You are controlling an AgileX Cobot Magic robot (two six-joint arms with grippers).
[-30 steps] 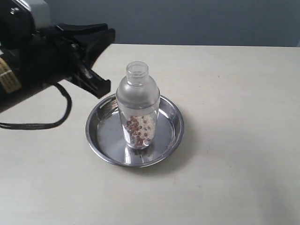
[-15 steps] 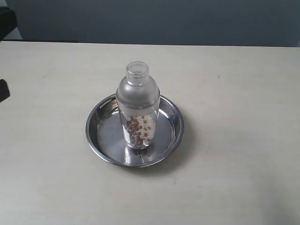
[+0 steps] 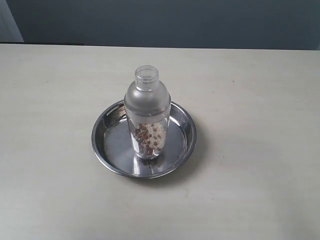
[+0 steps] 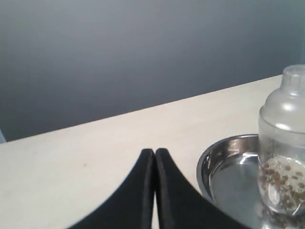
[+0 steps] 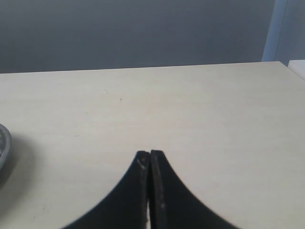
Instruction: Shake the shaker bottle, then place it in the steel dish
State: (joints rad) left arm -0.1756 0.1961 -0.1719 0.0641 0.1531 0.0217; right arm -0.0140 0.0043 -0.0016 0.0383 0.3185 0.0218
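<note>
The shaker bottle [image 3: 147,113] stands upright inside the steel dish [image 3: 110,134] at the middle of the table, brown and white grains in its lower half. Neither arm shows in the exterior view. In the left wrist view my left gripper [image 4: 155,151] is shut and empty, apart from the steel dish [image 4: 215,161] and the shaker bottle [image 4: 283,143] beside it. My right gripper [image 5: 149,153] is shut with nothing in it, over bare table. Only a sliver of the steel dish [image 5: 4,143] shows at the edge of the right wrist view.
The pale table [image 3: 250,190] stretches round the dish on all sides. A dark blue-grey wall [image 3: 165,22] rises behind the table's far edge.
The left arm, which stood beside the bottle a second ago with its jaws apart, has drawn back out of the exterior view. The bottle and dish have not moved.
</note>
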